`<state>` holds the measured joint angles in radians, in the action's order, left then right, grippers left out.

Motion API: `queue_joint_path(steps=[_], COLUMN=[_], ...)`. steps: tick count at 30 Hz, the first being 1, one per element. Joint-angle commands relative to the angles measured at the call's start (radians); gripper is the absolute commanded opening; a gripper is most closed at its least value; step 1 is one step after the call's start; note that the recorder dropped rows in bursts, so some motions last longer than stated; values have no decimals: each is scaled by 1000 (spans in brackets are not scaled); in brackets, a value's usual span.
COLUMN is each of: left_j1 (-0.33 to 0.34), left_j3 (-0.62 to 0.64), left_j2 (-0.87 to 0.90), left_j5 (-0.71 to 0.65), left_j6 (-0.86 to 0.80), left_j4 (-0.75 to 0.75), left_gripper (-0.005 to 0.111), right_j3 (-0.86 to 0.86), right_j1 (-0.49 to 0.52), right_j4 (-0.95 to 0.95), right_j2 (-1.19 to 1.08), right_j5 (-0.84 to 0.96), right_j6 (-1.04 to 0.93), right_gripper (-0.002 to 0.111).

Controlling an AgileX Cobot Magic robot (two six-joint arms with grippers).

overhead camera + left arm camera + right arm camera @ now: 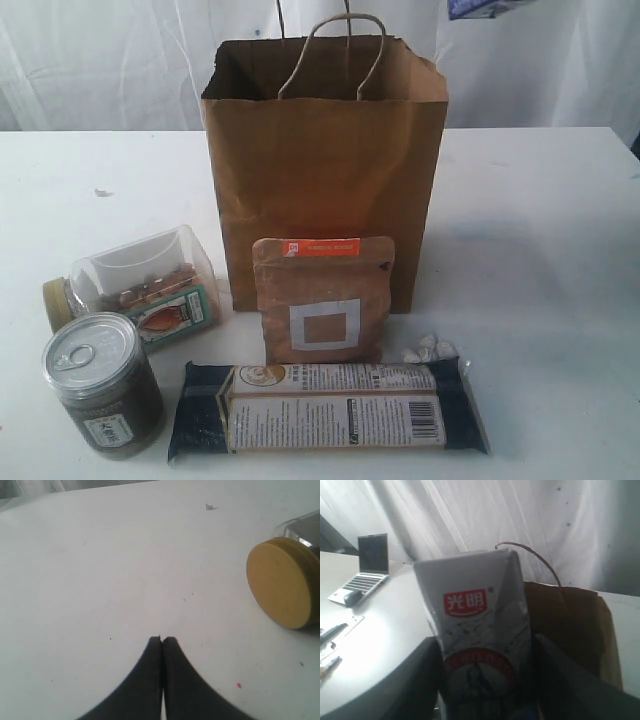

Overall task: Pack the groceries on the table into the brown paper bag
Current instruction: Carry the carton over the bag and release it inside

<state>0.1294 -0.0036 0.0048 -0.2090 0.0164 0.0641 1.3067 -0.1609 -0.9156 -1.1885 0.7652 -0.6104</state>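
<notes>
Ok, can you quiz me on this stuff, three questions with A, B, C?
1. Where is the brown pouch compared with the brown paper bag? A inside it. B standing in front of it. C behind it.
2. What colour is the lid of the clear nut jar? A yellow. B red. C blue.
3. What is the left end effector doing? A holding a jar. B open wide. C shut, empty.
Answers: B, it stands before the bag; A, the lid shows yellow; C, it is closed on nothing.

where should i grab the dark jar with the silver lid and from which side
Likely straight down from above, gripping across the silver lid at its rim: the dark jar stands upright and round, with the nut jar close behind and the long packet beside it.
</notes>
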Motion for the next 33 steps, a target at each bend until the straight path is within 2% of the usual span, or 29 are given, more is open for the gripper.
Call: queue_joint_path(steps=[1,6,12,21,27,33], left_j1=[-2,-2,-2,-2,-2,-2], left_j3=[4,4,4,4,4,4], left_j2=[-5,-5,-5,-5,-5,-5], left_j5=[1,1,1,1,1,1], left_j6=[-2,-2,-2,-2,-2,-2], left_j4=[-2,-2,-2,-2,-2,-2], left_gripper=[0,0,0,0,0,0], right_j3=[11,11,11,11,11,11], right_j1=[2,2,-9,-78,-87,-87], right_j4=[-189,-260,-510,-504,-504,-502], right_j2=[-65,-149,-222,-332,-369,-384], right_j5=[-54,-72,-101,-138,-166,-205], right_j6=[-129,-263,-409,-614,-627,-627], right_gripper=[9,9,9,9,10,19])
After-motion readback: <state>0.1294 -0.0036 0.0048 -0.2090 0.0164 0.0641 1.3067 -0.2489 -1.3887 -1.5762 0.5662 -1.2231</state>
